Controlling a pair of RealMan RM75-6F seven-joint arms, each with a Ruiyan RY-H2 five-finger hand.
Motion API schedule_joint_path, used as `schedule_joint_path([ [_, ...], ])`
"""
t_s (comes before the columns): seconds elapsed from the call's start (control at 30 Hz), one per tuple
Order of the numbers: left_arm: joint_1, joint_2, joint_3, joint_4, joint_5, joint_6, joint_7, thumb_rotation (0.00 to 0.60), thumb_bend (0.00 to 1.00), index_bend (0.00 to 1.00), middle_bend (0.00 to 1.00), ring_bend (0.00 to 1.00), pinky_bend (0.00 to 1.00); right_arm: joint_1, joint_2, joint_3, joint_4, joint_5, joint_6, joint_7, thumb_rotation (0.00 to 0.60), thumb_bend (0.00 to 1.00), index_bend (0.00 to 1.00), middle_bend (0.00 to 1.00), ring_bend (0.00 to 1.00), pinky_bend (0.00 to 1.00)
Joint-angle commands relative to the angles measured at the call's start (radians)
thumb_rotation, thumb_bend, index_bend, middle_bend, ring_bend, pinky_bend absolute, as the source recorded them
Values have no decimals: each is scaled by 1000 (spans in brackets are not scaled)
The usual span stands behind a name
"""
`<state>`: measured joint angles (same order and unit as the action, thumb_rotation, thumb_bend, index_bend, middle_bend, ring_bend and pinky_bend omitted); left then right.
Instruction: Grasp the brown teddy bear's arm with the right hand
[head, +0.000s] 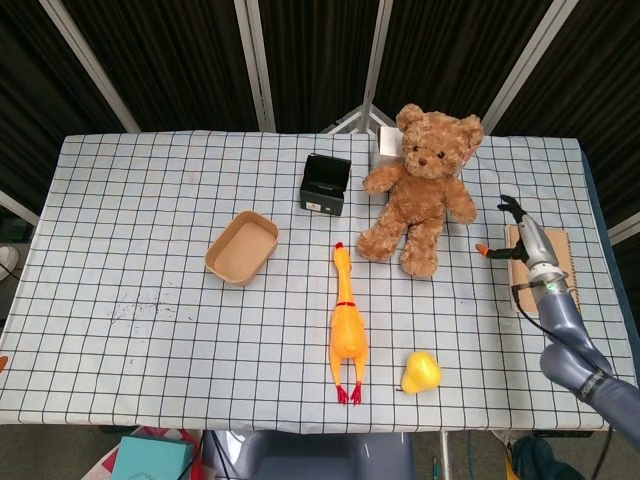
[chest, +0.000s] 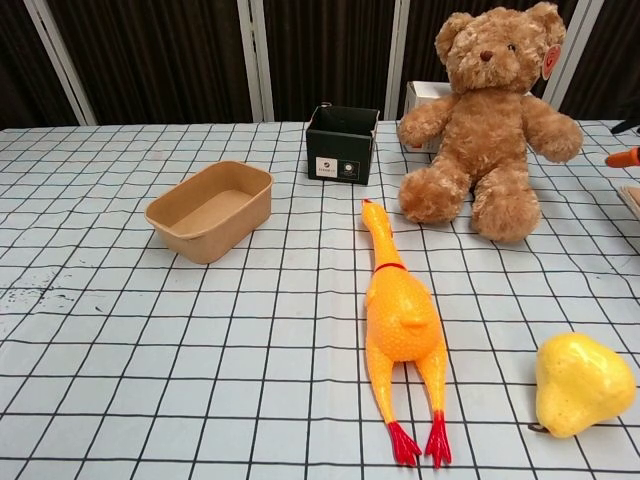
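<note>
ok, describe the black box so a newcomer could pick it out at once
Start at the brown teddy bear sitting at the far edge of the checked table. Just left of it stands the black box, small, with an open top and a white label, the only black thing there.

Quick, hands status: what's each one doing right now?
Left hand: only a fingertip in view, at the left edge of the head view.
Right hand: open, holding nothing, apart from the teddy bear and off to its right.
</note>
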<state>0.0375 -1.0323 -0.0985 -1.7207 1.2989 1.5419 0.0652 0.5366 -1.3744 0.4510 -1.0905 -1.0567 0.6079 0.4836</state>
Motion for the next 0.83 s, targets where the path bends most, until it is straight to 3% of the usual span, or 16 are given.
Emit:
schedule_joint_path([
  [0.03, 4, 4, 5, 0, 15, 6, -11, 600, 269, 224, 0, 0, 135, -219, 131, -107, -255, -167, 329, -79, 600, 237, 146, 210, 97, 0],
  [0.17, 11, 9, 19, 0, 51, 20, -27, 600, 269, 225, 0, 0, 135, -357, 129, -215, -374, -283, 588, -235, 600, 237, 179, 215, 106, 0],
  [0.37, 25, 17, 34, 6, 89, 41, -62, 600, 269, 224, 0, 0, 135, -442, 72, -307, -358, -413, 806, -447, 600, 236, 183, 216, 108, 0],
  [0.67, 26, 24, 24, 22, 79, 39, -99, 600, 269, 225, 0, 0, 135, -464, 60, -317, -314, -478, 934, -625, 600, 237, 183, 216, 108, 0],
  [0.83, 17, 24, 27, 23, 81, 22, -97, 600, 269, 224, 0, 0, 135, -473, 86, -334, -341, -484, 937, -655, 600, 237, 183, 215, 108, 0],
])
